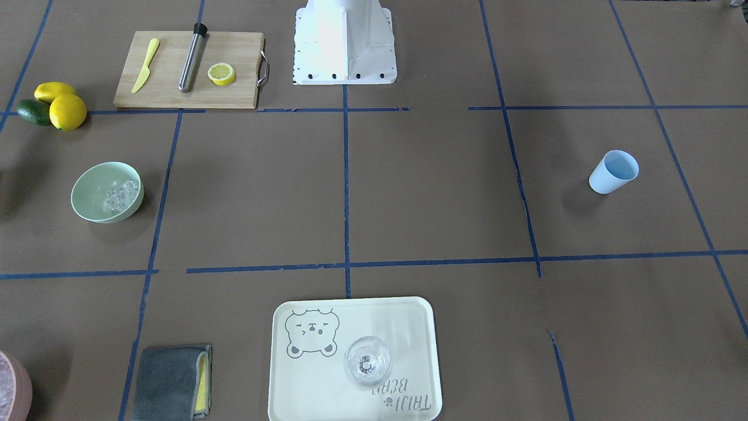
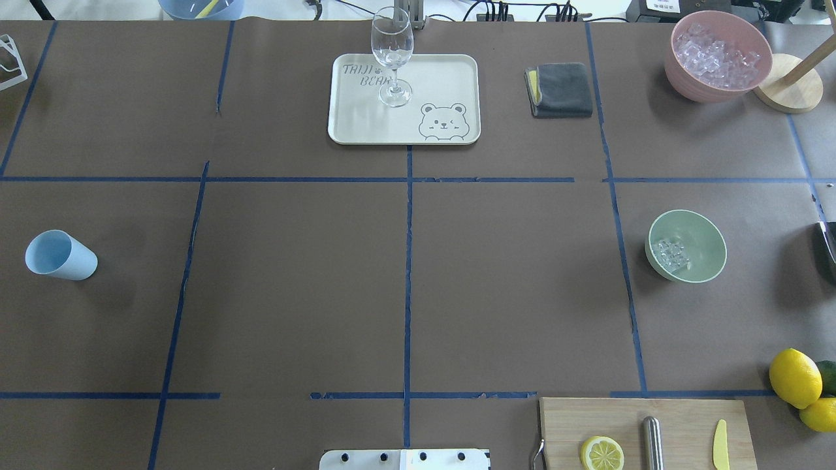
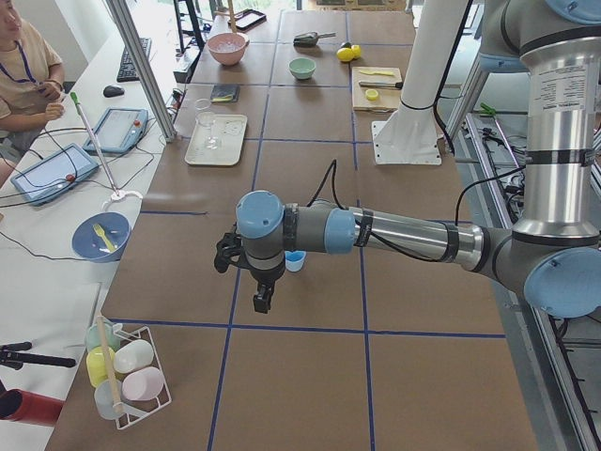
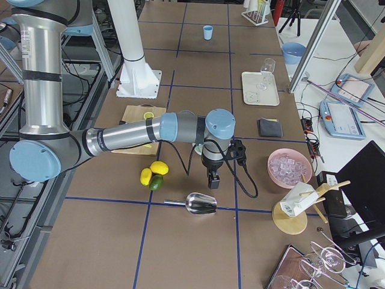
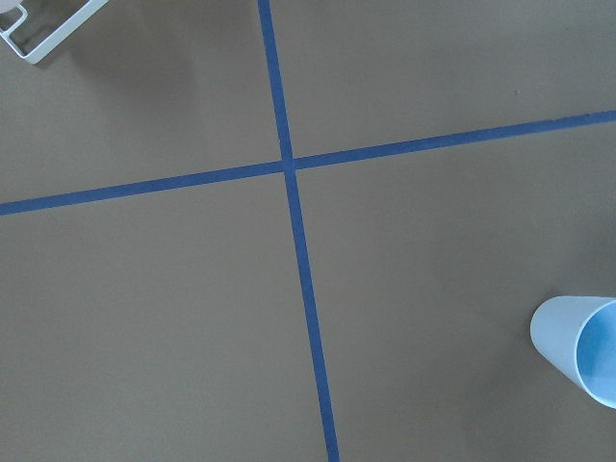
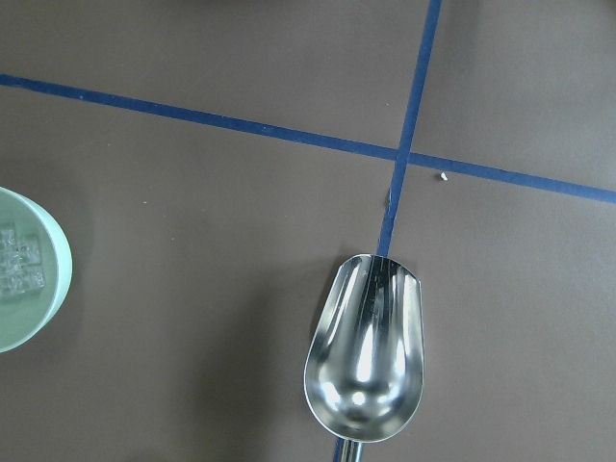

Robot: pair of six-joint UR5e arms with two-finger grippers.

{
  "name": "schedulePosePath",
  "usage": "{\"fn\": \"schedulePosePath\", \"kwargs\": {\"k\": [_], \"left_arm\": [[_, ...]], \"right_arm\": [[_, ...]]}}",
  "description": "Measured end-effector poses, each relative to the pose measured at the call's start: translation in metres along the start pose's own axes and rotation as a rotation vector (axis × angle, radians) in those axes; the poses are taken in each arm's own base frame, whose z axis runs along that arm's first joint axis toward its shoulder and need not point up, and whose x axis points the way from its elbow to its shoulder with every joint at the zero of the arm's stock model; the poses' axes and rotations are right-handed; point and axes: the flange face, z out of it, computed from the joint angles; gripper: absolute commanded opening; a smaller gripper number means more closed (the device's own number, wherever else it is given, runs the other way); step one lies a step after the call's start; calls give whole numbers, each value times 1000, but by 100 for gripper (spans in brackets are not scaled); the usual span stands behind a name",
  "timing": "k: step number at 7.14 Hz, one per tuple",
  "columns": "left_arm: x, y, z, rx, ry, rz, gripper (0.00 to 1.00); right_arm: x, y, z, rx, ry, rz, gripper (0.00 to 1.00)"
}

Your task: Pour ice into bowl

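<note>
Ice [image 1: 120, 195] lies heaped in the mint-green bowl [image 1: 87, 210] when seen from across the table, well apart from the light blue cup [image 1: 613, 171] on the far side; the pour looks done to me.

From over the robot's shoulders, the tray [image 2: 450, 78] under the glass [image 2: 392, 49] reads "TAIJI BEAR" beside a drawn bear. I see no other writing.

From the left end, the left gripper [image 3: 262, 303] hangs just beside the cup. I cannot tell how its fingers stand, but they grip nothing.

From the right end, the right gripper [image 4: 213, 180] hangs near a steel scoop [image 4: 201, 204], likewise empty, with the same doubt about its fingers.

The left wrist camera catches only the cup and a corner of the white rack at its edges. The right wrist camera shows the scoop and the bowl's rim, with cubes inside.

My worry is that a careless swing clips the upright cup, or nudges the bowl and spills the cubes.
</note>
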Motion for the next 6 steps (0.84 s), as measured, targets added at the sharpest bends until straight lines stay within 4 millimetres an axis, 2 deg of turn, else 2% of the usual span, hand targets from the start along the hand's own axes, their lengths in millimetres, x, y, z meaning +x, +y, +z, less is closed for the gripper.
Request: {"fn": "schedulePosePath", "kwargs": {"k": [3, 6], "left_arm": [[3, -9, -3, 8, -3, 10, 100], [2, -21, -3, 8, -3, 13, 100]], "right_arm": [[-8, 4, -6, 17, -18, 27, 100], [25, -1, 27, 1, -25, 43, 100]]}}
